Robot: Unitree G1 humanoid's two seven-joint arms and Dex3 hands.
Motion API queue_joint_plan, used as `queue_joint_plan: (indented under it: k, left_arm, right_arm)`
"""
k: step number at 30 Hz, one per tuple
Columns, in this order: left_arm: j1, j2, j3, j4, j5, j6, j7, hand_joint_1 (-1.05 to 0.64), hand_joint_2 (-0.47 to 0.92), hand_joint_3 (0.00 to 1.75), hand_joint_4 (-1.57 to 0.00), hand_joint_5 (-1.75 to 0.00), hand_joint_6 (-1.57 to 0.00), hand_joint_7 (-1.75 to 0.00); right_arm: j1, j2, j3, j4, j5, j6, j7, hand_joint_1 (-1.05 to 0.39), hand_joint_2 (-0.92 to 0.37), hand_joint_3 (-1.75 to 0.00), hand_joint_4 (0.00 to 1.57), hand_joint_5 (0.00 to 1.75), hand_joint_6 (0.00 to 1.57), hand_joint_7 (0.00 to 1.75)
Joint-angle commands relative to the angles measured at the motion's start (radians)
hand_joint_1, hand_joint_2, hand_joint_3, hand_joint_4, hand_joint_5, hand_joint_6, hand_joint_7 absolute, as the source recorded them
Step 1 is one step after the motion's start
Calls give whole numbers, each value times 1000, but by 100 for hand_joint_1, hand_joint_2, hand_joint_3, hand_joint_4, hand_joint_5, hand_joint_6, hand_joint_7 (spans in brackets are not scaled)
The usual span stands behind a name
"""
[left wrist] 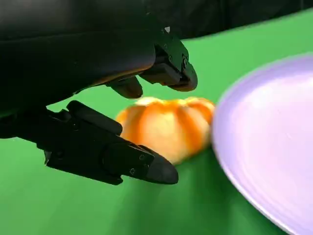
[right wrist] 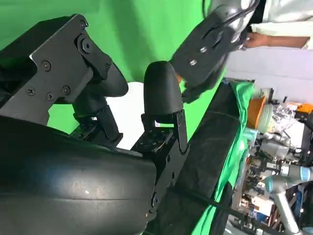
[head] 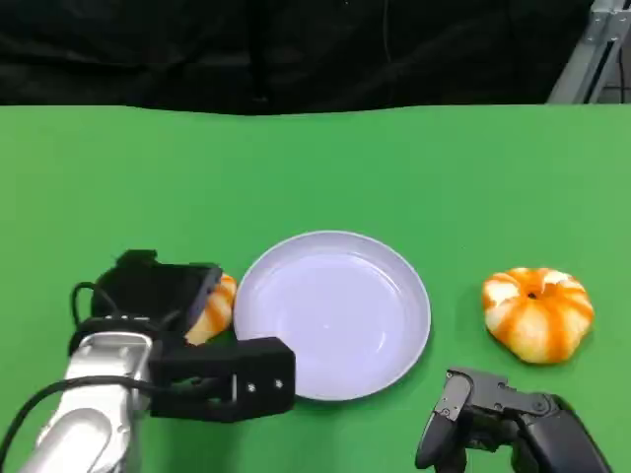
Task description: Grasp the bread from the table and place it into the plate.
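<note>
The robot's black left hand (head: 182,340), at the lower left of the head picture, has its fingers (left wrist: 122,164) spread around the round orange-and-white striped bread (head: 214,307), above and below it, but I cannot tell if they touch it, so the hand is not holding it. That bread sits on the green table (head: 315,177) right beside the left edge of the round white plate (head: 331,313) in the middle. The black right hand (head: 503,424) rests at the lower right with nothing in it, fingers apart, and a second striped bread (head: 537,312) lies above it, to the right of the plate.
</note>
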Motion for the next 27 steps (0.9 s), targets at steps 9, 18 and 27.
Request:
queue_joint_plan:
  k: [9,18,27]
  left_arm:
    - [-111,-13,-17,395,-149,-148,256,-33,91,3,-73,-31,-81,-7]
    - [-89,74,-17,320,-164,-217,373,-23,91,12,-83,-174,-66,-155]
    - [-51,135,-31,197,-96,-149,364,-22,91,7,-83,-175,-80,-109]
  right_arm:
    - [23,1,20,-10,-9,-21,-18,12,-36,-138,87,163,76,139]
    - [25,6,24,-25,-7,-3,-18,10,-37,-138,85,165,75,139]
    - [13,-2,14,-10,-12,-14,-20,10,-34,-140,86,166,75,138]
